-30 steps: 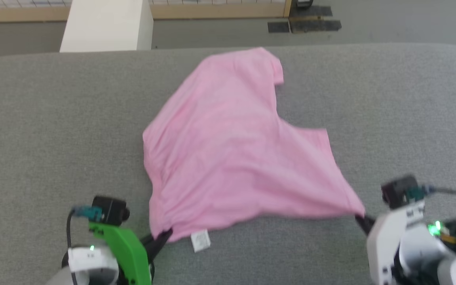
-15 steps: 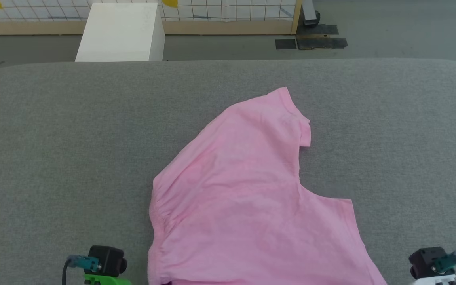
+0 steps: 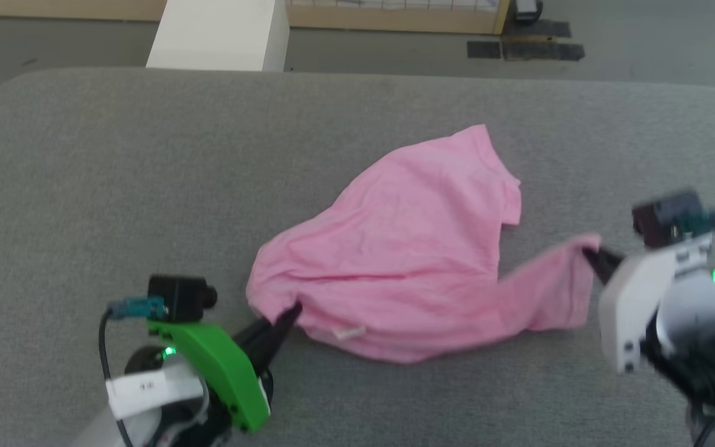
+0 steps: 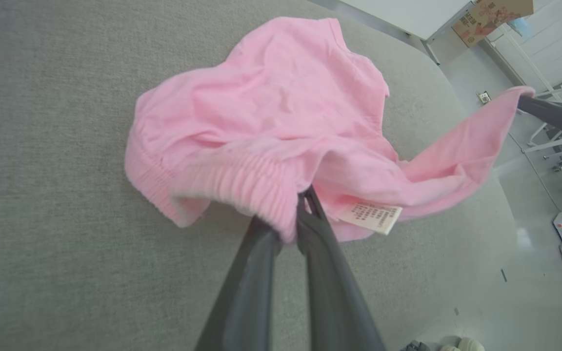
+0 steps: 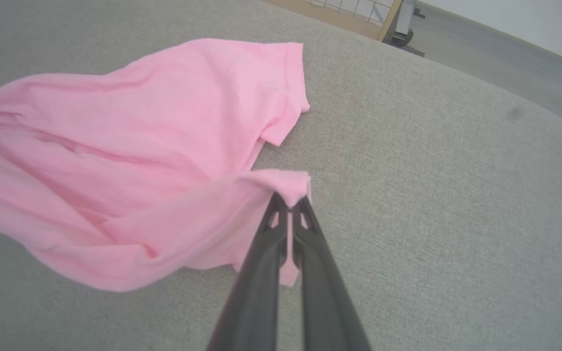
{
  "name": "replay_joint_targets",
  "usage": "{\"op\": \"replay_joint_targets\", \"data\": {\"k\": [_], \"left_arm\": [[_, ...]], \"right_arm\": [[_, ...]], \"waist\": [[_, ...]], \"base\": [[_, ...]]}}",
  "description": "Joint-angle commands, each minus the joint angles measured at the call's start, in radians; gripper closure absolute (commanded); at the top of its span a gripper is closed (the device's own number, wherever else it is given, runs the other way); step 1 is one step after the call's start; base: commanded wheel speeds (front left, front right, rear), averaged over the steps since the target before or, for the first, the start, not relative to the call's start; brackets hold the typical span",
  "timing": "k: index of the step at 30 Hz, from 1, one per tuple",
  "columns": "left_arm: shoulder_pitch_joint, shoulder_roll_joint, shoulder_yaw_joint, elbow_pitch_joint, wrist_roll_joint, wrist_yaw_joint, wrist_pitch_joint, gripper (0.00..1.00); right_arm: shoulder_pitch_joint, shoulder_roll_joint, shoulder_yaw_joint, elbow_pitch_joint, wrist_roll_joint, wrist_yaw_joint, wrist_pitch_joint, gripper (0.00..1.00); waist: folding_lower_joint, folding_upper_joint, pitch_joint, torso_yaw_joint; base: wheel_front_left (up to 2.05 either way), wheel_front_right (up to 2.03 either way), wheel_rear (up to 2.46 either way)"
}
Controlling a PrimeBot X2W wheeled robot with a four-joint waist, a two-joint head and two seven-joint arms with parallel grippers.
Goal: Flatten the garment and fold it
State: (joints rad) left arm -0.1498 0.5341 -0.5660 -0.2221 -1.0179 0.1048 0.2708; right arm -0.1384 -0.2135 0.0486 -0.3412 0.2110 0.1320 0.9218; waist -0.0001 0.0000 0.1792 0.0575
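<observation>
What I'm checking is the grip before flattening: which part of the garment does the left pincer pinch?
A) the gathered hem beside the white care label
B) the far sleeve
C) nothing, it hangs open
A: in the left wrist view the left pincer is shut on the gathered hem of the garment, with the care label right beside it.

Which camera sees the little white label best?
The left wrist view: the label hangs close up beside the left gripper, its printed lines visible. In the head view it is a white sliver. The right wrist view faces the other end of the garment.
</observation>
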Motion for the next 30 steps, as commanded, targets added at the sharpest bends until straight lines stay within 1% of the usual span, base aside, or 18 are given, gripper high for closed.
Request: {"op": "replay_joint_targets", "data": {"k": [1, 4, 8, 14, 19, 24, 30], "left_arm": [[-0.046, -0.013, 0.009, 0.032, 0.012, -0.012, -0.007, 1.0], [-0.113, -0.05, 0.027, 0.093, 0.003, -0.026, -0.023, 1.0], [-0.184, -0.082, 0.045, 0.154, -0.002, -0.046, -0.045, 1.0], [-0.269, -0.12, 0.047, 0.245, 0.008, -0.057, -0.057, 1.0], [-0.327, -0.148, 0.028, 0.315, 0.027, -0.054, -0.048, 1.0], [-0.36, -0.172, -0.009, 0.37, 0.031, -0.062, -0.008, 1.0], [-0.363, -0.176, -0.042, 0.386, 0.019, -0.087, 0.035, 0.99]], "right_arm": [[-0.074, -0.013, 0.013, 0.039, 0.0, -0.001, -0.015, 1.0], [-0.222, -0.025, 0.041, 0.144, 0.002, -0.001, -0.041, 1.0], [-0.397, -0.029, 0.064, 0.285, -0.013, -0.001, -0.096, 1.0], [-0.602, -0.029, 0.105, 0.519, -0.051, -0.001, -0.152, 1.0], [-0.713, -0.025, 0.12, 0.682, -0.108, -0.001, -0.191, 1.0], [-0.792, -0.02, 0.112, 0.84, -0.162, -0.001, -0.204, 1.0], [-0.842, -0.017, 0.126, 0.98, -0.199, -0.001, -0.156, 1.0]], "waist": [[0.0001, 0.0, 0.042, 0.037], [0.0001, 0.0, 0.083, 0.063], [0.0001, 0.0, 0.14, 0.096], [0.0001, 0.0, 0.223, 0.144], [0.0001, 0.0, 0.28, 0.175], [0.0001, 0.0, 0.312, 0.197], [0.0001, 0.0, 0.321, 0.21]], "base": [[0.0, 0.0, 0.0], [0.0, 0.0, 0.0], [0.0, 0.0, 0.0], [0.0, 0.0, 0.0], [0.0, 0.0, 0.0], [0.0, 0.0, 0.0], [0.0, 0.0, 0.0]]}}
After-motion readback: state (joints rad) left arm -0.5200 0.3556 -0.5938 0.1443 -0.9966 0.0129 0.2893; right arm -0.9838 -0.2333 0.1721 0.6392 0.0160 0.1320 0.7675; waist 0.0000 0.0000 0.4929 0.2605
